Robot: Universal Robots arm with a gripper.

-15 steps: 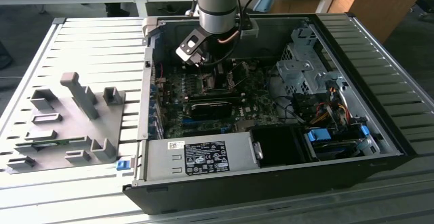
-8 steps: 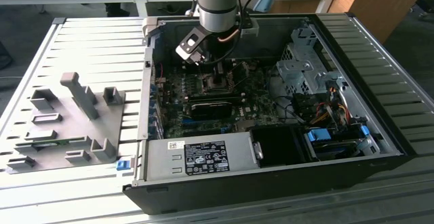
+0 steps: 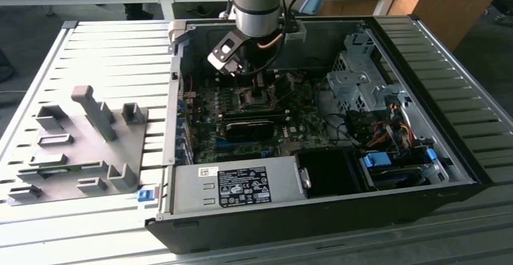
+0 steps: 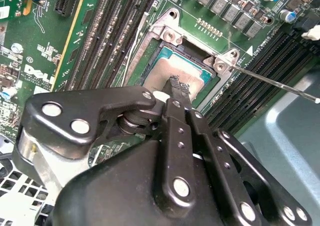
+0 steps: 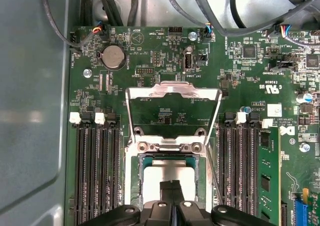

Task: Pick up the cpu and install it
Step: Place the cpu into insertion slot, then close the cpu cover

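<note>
The cpu [image 5: 170,172] lies flat inside the socket [image 5: 170,146], silvery top up, its edges level with the frame around it; the second wrist view shows it [image 4: 162,69] the same way. Directly over the socket hangs the gripper [image 5: 171,186], its two dark fingers drawn together with no gap between them, the tips [image 4: 173,81] over the middle of the chip's top. They hold nothing, and whether they actually touch the metal cannot be told. At the socket's far edge the load plate [image 5: 172,91] stands swung up and open, a bare metal frame with the board visible through it. A thin retention lever [image 4: 272,81] angles away from one corner of the socket. Flanking the socket on either side run banks of black memory slots [image 5: 95,176], the second bank [image 5: 242,176] on the opposite flank. Beyond the raised plate, further from the socket, a round coin battery [image 5: 113,56] sits on the green motherboard [image 5: 240,76]. In the exterior view the arm [image 3: 256,0] comes down to the socket inside the open computer case [image 3: 321,229], with the power supply [image 3: 232,187] nearer the camera than the socket. Well apart from the socket, outside the case on the exterior view's left, a grey fixture tray [image 3: 80,139] rests on the slatted table [image 3: 104,54].
</note>
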